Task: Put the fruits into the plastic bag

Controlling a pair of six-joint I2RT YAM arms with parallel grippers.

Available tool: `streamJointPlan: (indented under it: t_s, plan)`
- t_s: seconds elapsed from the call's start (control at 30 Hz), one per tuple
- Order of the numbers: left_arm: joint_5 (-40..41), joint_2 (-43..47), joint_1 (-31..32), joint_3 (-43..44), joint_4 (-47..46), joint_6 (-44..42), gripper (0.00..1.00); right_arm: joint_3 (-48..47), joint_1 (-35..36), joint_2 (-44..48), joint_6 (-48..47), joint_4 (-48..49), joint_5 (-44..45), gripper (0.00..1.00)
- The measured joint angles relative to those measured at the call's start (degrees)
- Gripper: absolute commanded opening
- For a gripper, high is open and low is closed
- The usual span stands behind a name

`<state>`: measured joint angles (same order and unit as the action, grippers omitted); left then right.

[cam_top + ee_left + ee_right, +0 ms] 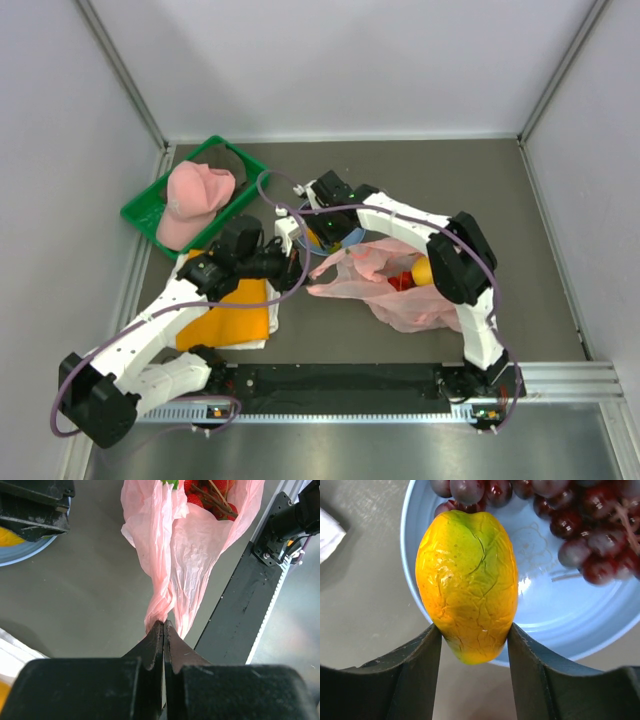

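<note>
Two wrist-only sights: mango [466, 585] between right jaws, plastic bag [190, 545] between left jaws

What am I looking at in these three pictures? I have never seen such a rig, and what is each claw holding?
Two robot arms bolted to a table. The overhead picture looks down from behind them; the other two come from cameras on each wrist. The left gripper pinches an edge of the pink plastic bag, which holds red fruits. The right gripper clasps a mango over a blue plate with grapes. Also there: a pink cap on a green tray, and an orange cloth.
</note>
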<state>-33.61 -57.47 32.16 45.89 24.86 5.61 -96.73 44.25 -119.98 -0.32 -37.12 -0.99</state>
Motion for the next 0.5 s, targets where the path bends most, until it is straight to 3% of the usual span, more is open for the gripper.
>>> streamJointPlan:
  t_s: [0.5]
  plan:
    - [0.55,-0.02,0.13,-0.07,0.0,0.02,0.0,6.38,-0.09,12.87,5.44,4.9,0.66,0.38]
